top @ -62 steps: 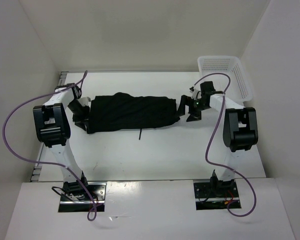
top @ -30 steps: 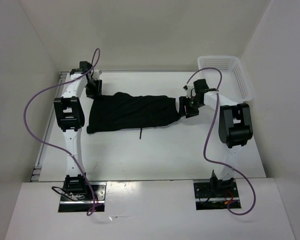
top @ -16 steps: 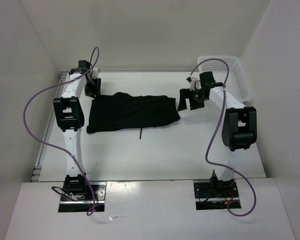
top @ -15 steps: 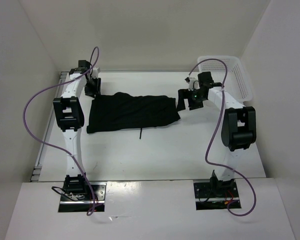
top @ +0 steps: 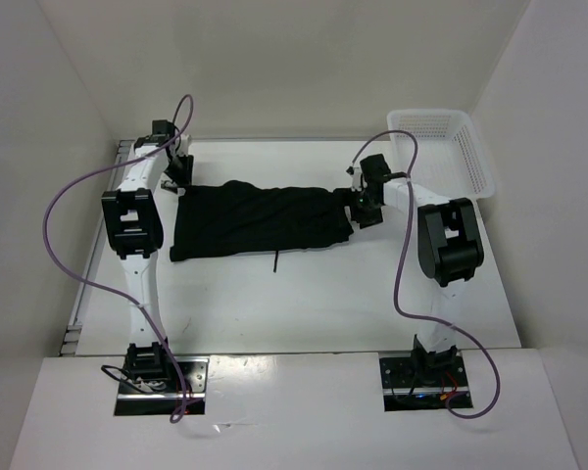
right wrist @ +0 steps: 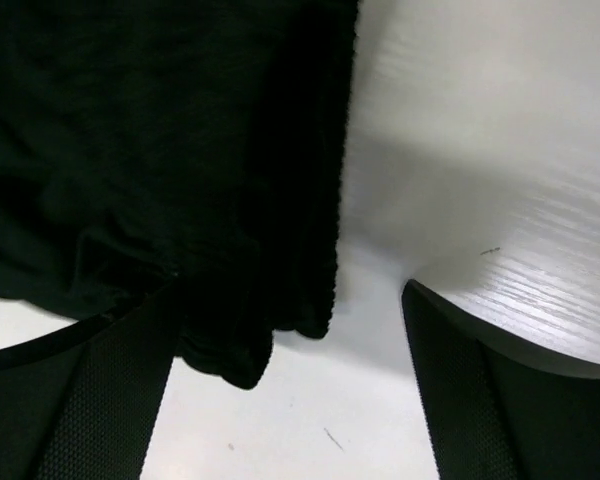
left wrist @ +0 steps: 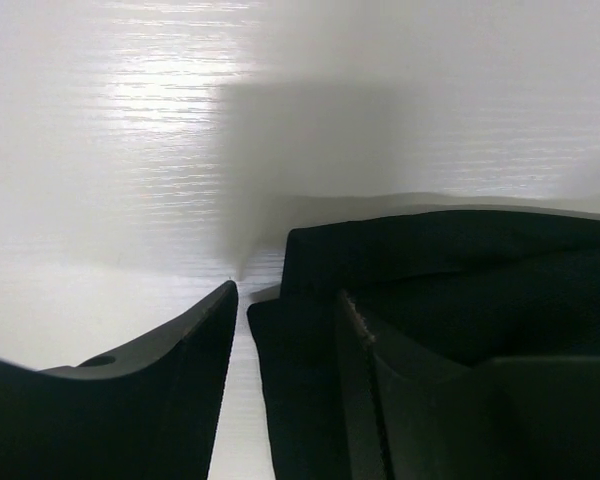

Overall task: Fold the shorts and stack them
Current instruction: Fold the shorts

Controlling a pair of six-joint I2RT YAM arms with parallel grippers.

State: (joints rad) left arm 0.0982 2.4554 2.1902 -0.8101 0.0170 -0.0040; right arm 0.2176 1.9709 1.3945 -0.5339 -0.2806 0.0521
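Observation:
The black shorts (top: pixel 260 220) lie flat across the middle of the table, and a thin drawstring (top: pixel 273 262) pokes out of their near edge. My left gripper (top: pixel 175 176) is down at their far left corner. In the left wrist view its jaws (left wrist: pixel 287 292) stand partly open astride that corner (left wrist: pixel 300 330), with a strip of bare table between the left finger (left wrist: pixel 160 400) and the cloth. My right gripper (top: pixel 362 204) is at the shorts' right edge. In the right wrist view it (right wrist: pixel 292 290) is wide open, with the hem (right wrist: pixel 280 250) hanging between the fingers near the left one (right wrist: pixel 80 400).
A white mesh basket (top: pixel 446 147) stands at the back right corner. White walls close in the table on the left, the back and the right. Purple cables loop off both arms.
The right gripper came back left onto the shorts' right edge. The left gripper moved to the far left corner. The shorts have not moved.

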